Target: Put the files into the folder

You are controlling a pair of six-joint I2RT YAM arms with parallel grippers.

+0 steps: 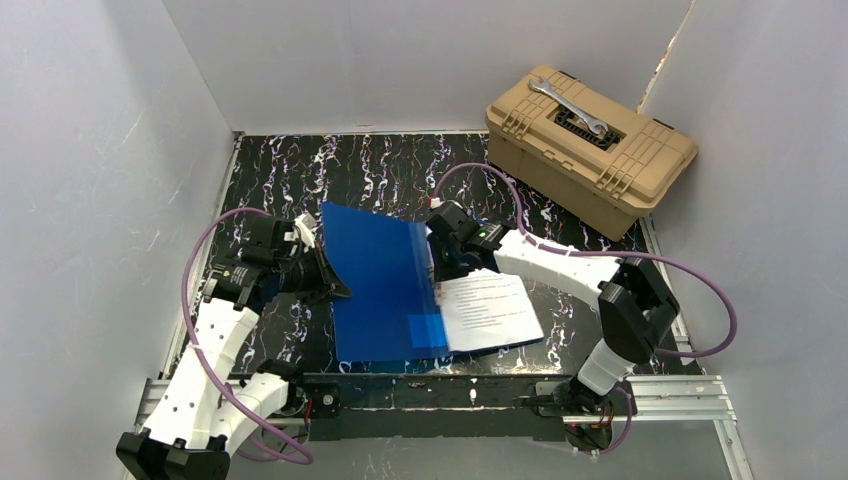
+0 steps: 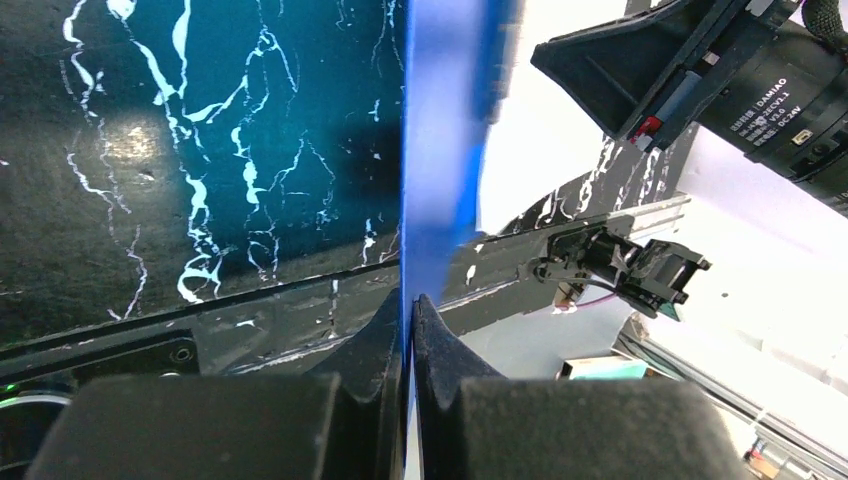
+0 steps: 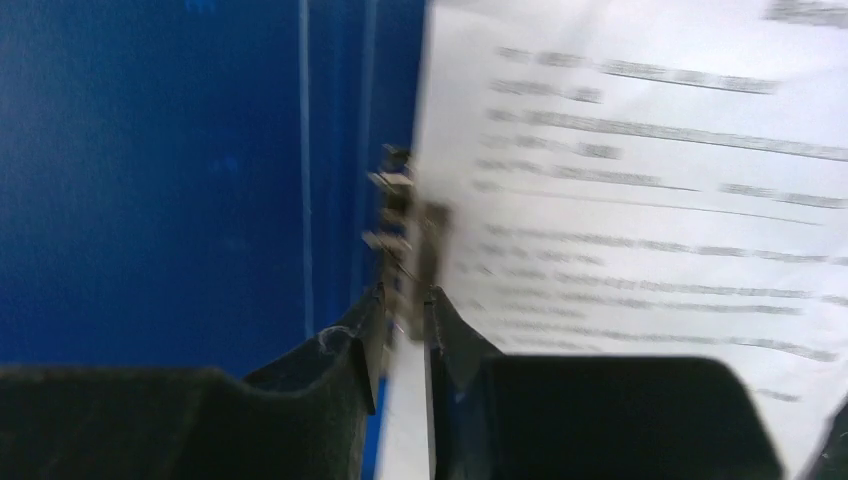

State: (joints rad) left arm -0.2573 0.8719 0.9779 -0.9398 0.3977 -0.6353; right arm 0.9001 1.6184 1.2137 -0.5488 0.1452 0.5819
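Observation:
The blue folder lies open in the middle of the table. Its left cover is lifted at the left edge, where my left gripper is shut on it. In the left wrist view the cover runs edge-on up from the closed jaws of the left gripper. The files, white printed sheets, lie on the folder's right half. My right gripper is at their far left corner. In the right wrist view the right gripper is slightly open, the sheets' edge in the narrow gap, the folder to the left.
A tan toolbox with a wrench on its lid stands at the back right. White walls close in the table on three sides. The right arm's wrist shows across the folder in the left wrist view.

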